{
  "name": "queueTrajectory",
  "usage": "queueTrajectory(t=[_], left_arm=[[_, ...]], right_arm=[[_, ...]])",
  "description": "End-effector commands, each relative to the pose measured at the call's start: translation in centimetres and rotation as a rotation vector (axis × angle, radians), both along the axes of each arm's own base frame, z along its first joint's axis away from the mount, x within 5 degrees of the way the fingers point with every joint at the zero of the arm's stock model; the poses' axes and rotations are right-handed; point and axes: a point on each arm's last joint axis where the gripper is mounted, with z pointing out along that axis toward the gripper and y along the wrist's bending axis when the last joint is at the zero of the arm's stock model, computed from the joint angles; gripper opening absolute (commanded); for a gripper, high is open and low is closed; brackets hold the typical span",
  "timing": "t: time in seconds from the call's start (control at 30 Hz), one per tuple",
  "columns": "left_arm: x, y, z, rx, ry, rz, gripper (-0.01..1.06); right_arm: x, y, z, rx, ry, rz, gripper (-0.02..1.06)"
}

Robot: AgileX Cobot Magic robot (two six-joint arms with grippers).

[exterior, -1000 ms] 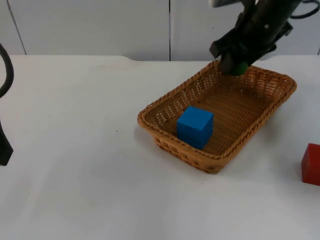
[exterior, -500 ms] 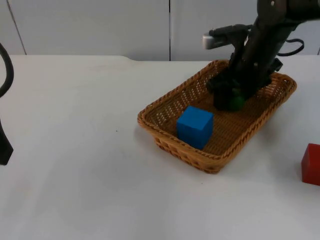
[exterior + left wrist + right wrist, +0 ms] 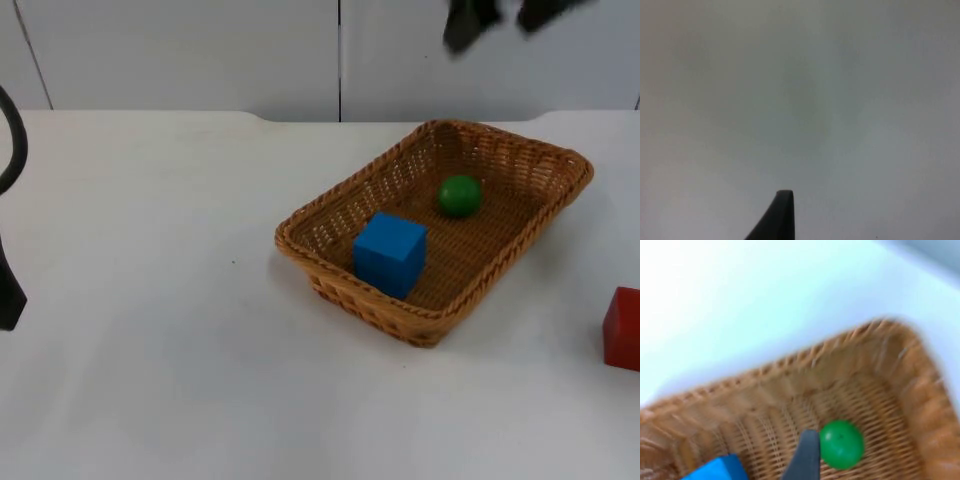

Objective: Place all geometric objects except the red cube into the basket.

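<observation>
A woven wicker basket (image 3: 320, 215) stands right of the table's middle. Inside it a blue cube (image 3: 390, 253) rests at the near end and a green ball (image 3: 460, 195) lies free at the far end. My right gripper (image 3: 508, 18) is high above the basket's far rim, open and holding nothing. In the right wrist view one black fingertip (image 3: 807, 455) hangs above the ball (image 3: 841, 444), next to the blue cube (image 3: 715, 470). A red cube (image 3: 622, 328) sits on the table at the far right. My left gripper (image 3: 781, 215) waits over bare table at the left.
The left arm (image 3: 8, 295) stands at the table's left edge. The grey partition wall (image 3: 200, 55) closes off the back. White table (image 3: 150, 330) spreads left of and in front of the basket.
My right gripper lowered the green ball into the basket, let it go and rose clear above the far rim. The ball now lies loose on the basket floor.
</observation>
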Motion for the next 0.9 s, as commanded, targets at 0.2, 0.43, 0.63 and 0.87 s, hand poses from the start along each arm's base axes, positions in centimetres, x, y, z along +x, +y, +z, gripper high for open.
queueTrajectory(t=[0.2,0.43,0.63,0.87], left_arm=[[-0.3,-0.1,0.4,-0.03,-0.021,0.014,1.05],[-1.6,0.0,2.9,-0.027,-0.178,-0.005,1.05],[-4.5,0.1,6.4,-0.046,-0.398,0.0,1.05],[-9.9,0.3,10.0,-0.076,-0.671,-0.001,1.05]], right_arm=[[-7.3,-2.8,10.1,0.071,-0.17,-0.001,0.75],[-14.8,-5.6,11.7,0.126,-0.232,-0.005,0.75],[-21.1,-7.9,10.6,0.177,-0.287,-0.014,0.75],[-28.4,-10.4,7.5,0.253,-0.309,-0.021,0.75]])
